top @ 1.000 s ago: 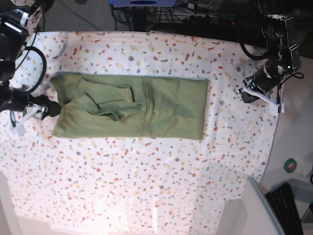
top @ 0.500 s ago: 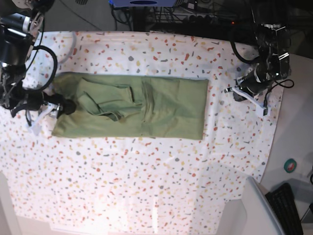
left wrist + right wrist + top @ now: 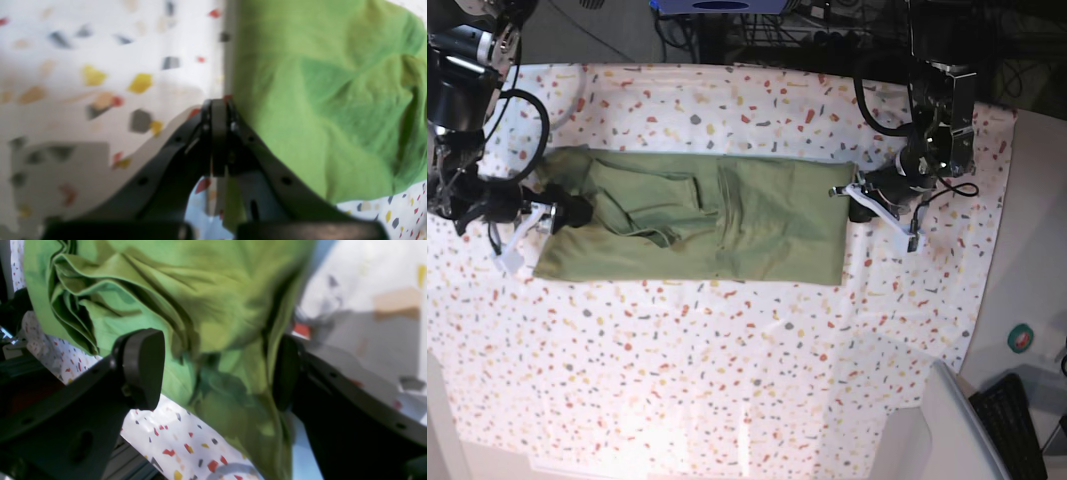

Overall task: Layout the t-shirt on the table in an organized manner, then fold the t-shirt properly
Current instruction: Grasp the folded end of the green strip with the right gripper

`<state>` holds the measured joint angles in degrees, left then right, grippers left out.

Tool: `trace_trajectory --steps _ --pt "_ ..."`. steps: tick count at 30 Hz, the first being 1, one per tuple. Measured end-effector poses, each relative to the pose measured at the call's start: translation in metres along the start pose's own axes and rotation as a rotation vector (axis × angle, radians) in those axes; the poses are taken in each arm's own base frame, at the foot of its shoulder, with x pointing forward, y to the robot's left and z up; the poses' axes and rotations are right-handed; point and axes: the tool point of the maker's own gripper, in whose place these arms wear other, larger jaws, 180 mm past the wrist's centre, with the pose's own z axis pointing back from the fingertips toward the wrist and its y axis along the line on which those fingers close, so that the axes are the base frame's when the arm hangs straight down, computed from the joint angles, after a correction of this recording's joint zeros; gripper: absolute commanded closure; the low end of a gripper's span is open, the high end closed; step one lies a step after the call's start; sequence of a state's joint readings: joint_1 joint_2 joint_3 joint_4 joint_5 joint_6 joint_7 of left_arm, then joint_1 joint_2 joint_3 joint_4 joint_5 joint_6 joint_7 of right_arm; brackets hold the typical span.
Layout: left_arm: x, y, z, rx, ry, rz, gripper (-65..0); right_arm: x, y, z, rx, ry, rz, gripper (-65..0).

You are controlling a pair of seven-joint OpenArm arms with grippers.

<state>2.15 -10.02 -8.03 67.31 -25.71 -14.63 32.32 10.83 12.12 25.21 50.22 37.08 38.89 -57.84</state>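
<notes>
The t-shirt [image 3: 697, 225] lies flattened in a long band on the table [image 3: 727, 370], with the right gripper [image 3: 217, 373] at one short end and the left gripper [image 3: 218, 103] at the other. The right wrist view alone shows rumpled shirt fabric bunched between the wide-spread jaws, which have not closed on it. The left wrist view shows jaws pressed together, empty, just beside the shirt's edge.

Shirt [image 3: 707, 228] is lying as a long folded strip across the table [image 3: 727, 370], nearer its far edge, sleeves tucked inward. Right gripper [image 3: 552, 216] is sitting at the strip's end by one side edge, over the cloth. Left gripper [image 3: 855, 203] is hovering at the opposite end, just beside the hem.
</notes>
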Motion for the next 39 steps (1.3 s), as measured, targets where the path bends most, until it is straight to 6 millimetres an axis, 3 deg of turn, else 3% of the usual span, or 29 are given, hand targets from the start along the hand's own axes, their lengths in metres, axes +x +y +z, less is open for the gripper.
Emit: trace_trajectory --steps 8,14,24,29,39 --pt "0.002 0.003 -0.005 -0.009 -0.012 0.017 0.0 0.003 -0.001 0.0 -0.003 -0.019 0.001 -43.7" --pt "0.003 0.003 -0.004 -0.008 -0.013 0.019 0.0 -0.002 -0.002 -0.005 0.006 -0.001 -0.025 -30.3" --pt "0.001 0.004 -0.004 -0.007 -0.012 0.023 0.0 0.004 0.001 -0.017 0.05 -0.038 -0.088 -18.5" --pt "0.001 0.004 -0.004 -0.008 -0.01 0.018 0.0 0.003 0.0 -0.018 0.049 -0.03 -0.087 0.0" --pt "0.0 0.001 -0.005 -0.013 -0.005 0.012 0.0 0.005 -0.004 -0.015 0.001 -0.027 -0.115 0.0"
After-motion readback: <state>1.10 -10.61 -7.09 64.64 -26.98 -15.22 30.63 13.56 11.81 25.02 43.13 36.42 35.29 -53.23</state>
